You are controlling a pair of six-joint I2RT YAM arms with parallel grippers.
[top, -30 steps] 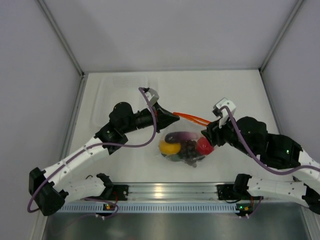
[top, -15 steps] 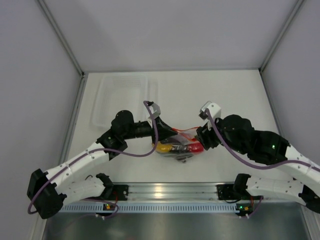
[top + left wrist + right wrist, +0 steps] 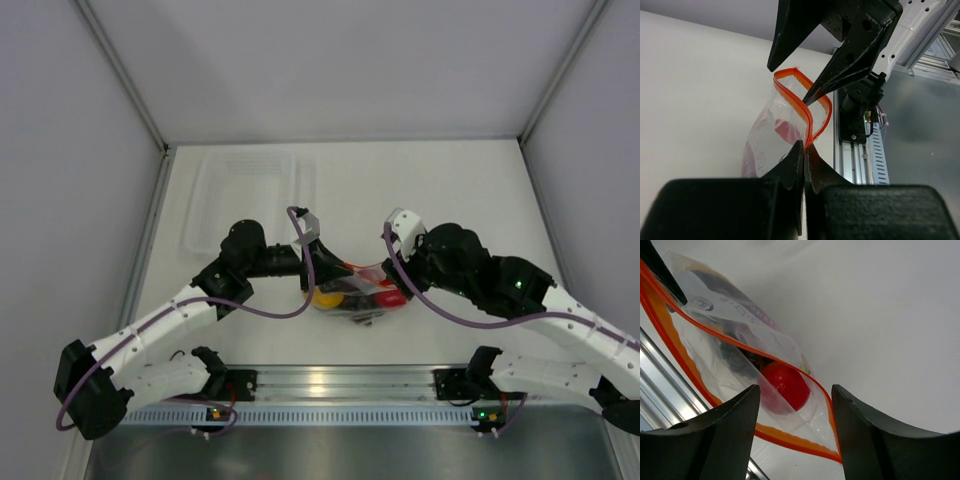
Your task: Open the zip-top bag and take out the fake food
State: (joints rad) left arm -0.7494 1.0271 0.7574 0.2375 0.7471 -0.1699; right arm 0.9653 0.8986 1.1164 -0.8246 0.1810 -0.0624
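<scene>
The zip-top bag [image 3: 352, 292] lies low between both grippers, its red-orange zipper strip [image 3: 795, 95] spread into an open loop. My left gripper [image 3: 804, 149] is shut on one end of that strip; it also shows in the top view [image 3: 320, 270]. My right gripper [image 3: 796, 407] is open, one finger on each side of the bag's open corner, gripping nothing. Inside the bag I see the red tomato [image 3: 785, 385], the yellow lemon [image 3: 326, 296] and dark pieces [image 3: 360, 300]. The right gripper's fingers [image 3: 840, 65] hang just above the strip in the left wrist view.
A rigid clear plastic tray [image 3: 245, 195] sits at the back left of the white table. The aluminium rail [image 3: 340, 382] with the arm bases runs along the near edge. Grey walls [image 3: 80, 150] close in the sides.
The bag came down a little between both grippers. My right gripper opened a little wider. Both arms moved nearer together.
</scene>
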